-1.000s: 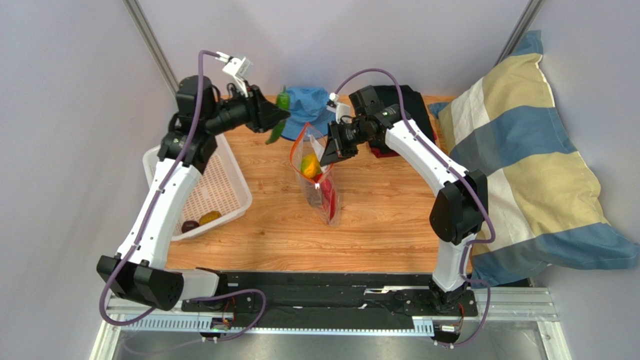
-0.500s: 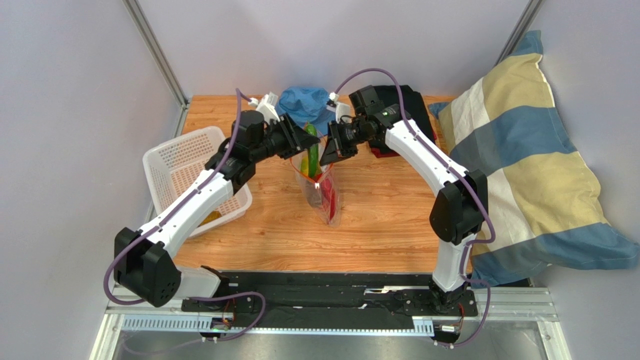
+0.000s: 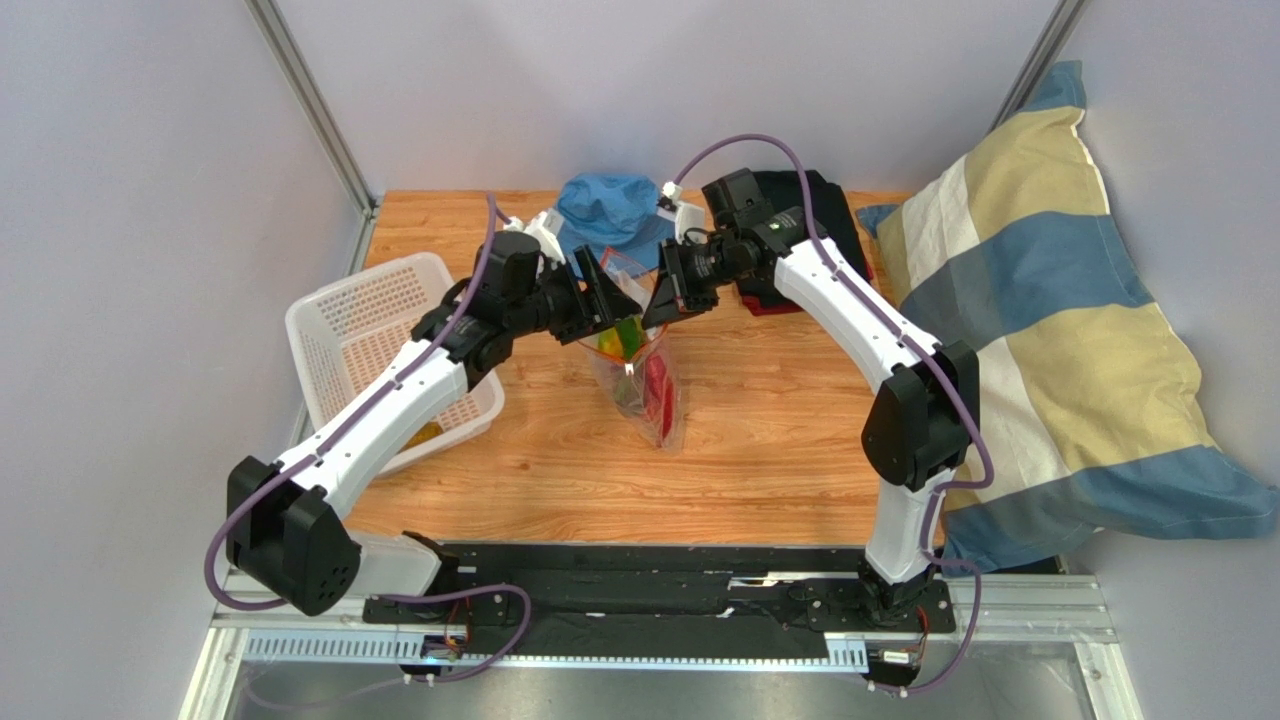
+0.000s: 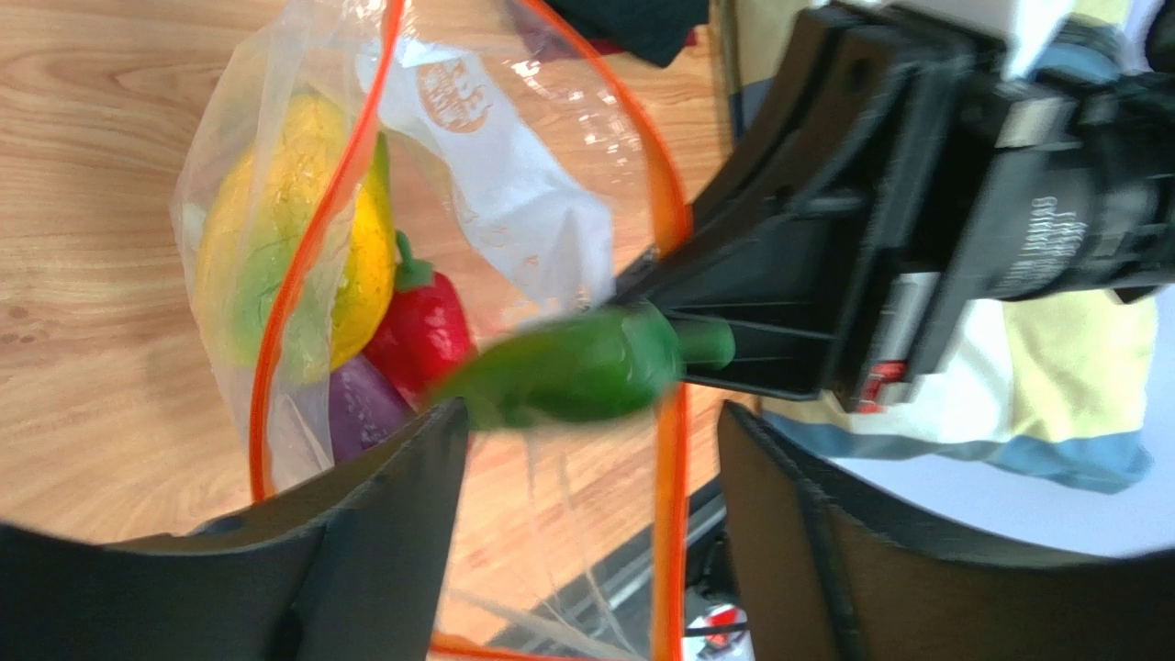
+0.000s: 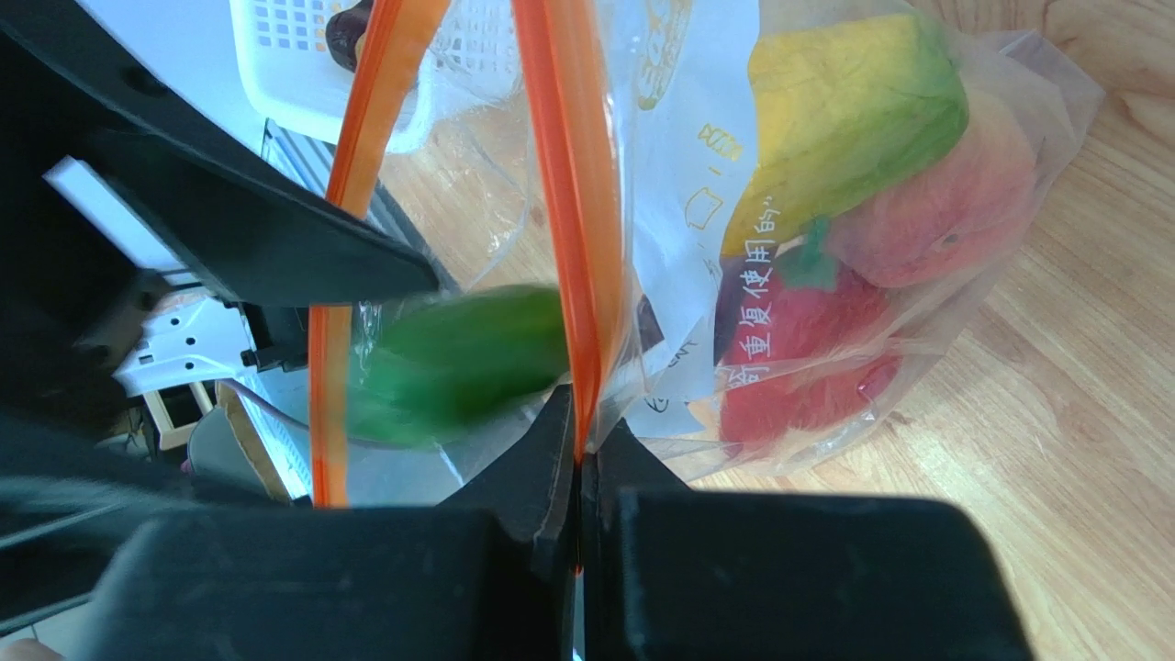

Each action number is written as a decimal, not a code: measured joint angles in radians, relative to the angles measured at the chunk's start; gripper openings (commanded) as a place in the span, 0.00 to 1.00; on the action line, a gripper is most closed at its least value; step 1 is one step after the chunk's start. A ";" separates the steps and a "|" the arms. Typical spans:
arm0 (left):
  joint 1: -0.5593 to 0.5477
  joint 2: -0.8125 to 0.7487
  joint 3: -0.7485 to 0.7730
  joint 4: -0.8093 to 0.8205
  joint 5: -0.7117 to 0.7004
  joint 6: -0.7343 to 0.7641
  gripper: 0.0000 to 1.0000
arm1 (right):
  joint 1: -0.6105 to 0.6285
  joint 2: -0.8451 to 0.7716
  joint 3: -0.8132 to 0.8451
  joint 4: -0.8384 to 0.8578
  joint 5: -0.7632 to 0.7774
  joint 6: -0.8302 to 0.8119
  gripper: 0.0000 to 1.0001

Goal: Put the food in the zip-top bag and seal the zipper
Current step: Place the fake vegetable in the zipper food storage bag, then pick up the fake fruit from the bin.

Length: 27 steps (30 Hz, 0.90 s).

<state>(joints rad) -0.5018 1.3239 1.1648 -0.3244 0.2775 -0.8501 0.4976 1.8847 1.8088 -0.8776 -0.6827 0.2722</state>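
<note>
Gaping wide, left end effector [image 4: 593, 420] has green chili [image 4: 573, 369] just beyond its fingertips.

Right beside the white label [image 5: 683, 152] of the clear crinkly zip-top bag [image 5: 1051, 110], white Chinese characters [image 5: 756, 324] run sideways; they look like 重复使用. A round gold emblem [image 4: 448, 94] on that label is too blurred to read. Tiny white print [image 4: 1044, 227] on the right gripper [image 4: 655, 276]'s black body is illegible.

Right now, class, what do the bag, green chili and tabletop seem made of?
The zip-top bag: thin clear plastic film, glossy and crinkled. The green chili: likely smooth moulded plastic, slight sheen. The tabletop: matte wood grain, perhaps laminate.
</note>
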 measured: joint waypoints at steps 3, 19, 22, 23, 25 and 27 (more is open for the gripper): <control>0.008 -0.029 0.065 -0.065 0.001 0.072 0.97 | -0.002 -0.011 -0.003 -0.001 0.000 0.000 0.00; 0.645 -0.006 0.334 -0.736 0.291 1.214 0.89 | -0.002 -0.040 -0.022 -0.004 0.000 -0.020 0.00; 0.739 0.099 0.298 -0.816 0.246 1.394 0.89 | -0.002 -0.040 -0.023 -0.004 0.000 -0.020 0.00; 0.760 0.127 0.279 -0.829 0.226 1.436 0.89 | -0.002 -0.040 -0.023 -0.004 0.000 -0.020 0.00; 0.790 0.171 0.230 -0.847 0.177 1.517 0.89 | -0.002 -0.040 -0.023 -0.004 0.000 -0.020 0.00; 0.801 0.196 0.179 -0.863 0.125 1.587 0.88 | -0.002 -0.040 -0.023 -0.004 0.000 -0.021 0.00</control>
<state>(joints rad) 0.2996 1.5204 1.3434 -1.1877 0.4026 0.7368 0.4957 1.8446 1.7855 -0.8818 -0.6827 0.2516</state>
